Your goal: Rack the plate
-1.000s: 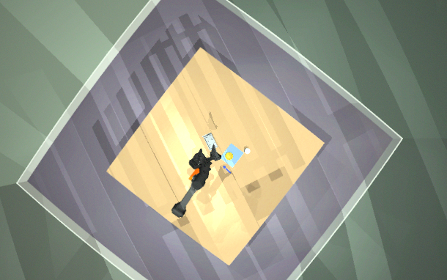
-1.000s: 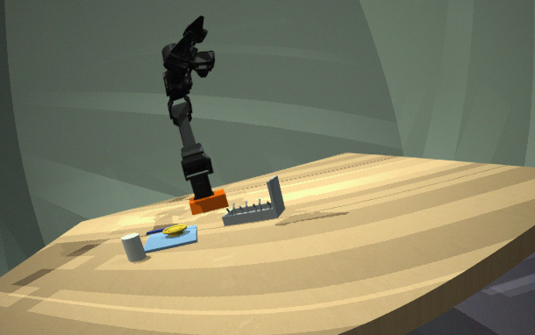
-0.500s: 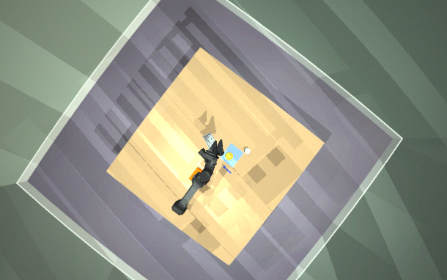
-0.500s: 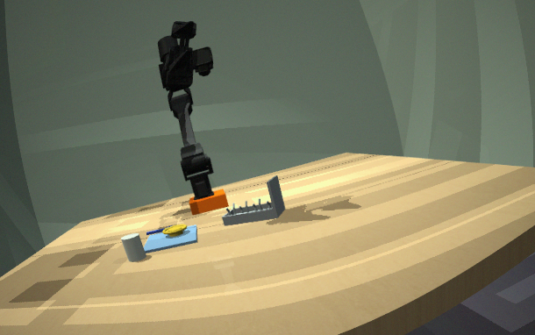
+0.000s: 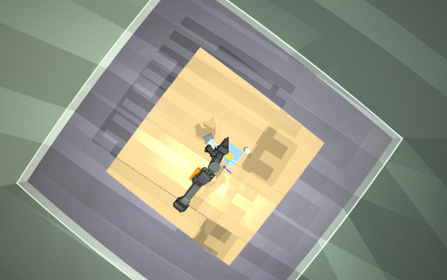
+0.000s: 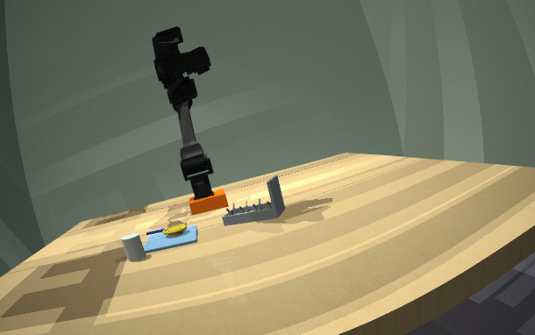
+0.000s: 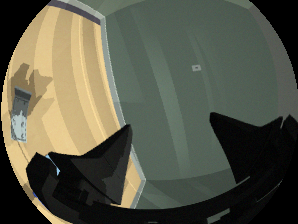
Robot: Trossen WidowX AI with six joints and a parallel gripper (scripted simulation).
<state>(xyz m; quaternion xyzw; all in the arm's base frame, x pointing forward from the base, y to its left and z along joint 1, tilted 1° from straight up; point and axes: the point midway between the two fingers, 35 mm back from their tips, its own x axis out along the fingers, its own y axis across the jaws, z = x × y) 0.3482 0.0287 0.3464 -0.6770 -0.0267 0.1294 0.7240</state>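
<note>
The yellow plate lies nearly flat on the light blue mat. The grey dish rack stands on the table beside the mat, with a row of short rails and a tall panel at one end in the exterior view. My gripper is open and empty, its two black fingers wide apart. It is high above the table in the exterior view, well clear of plate and rack. The plate is not visible in the wrist view.
A white cylinder stands at the mat's edge. A thin blue stick lies beside the mat. An orange block is near the foot of the arm, partly hidden by the arm in the top view.
</note>
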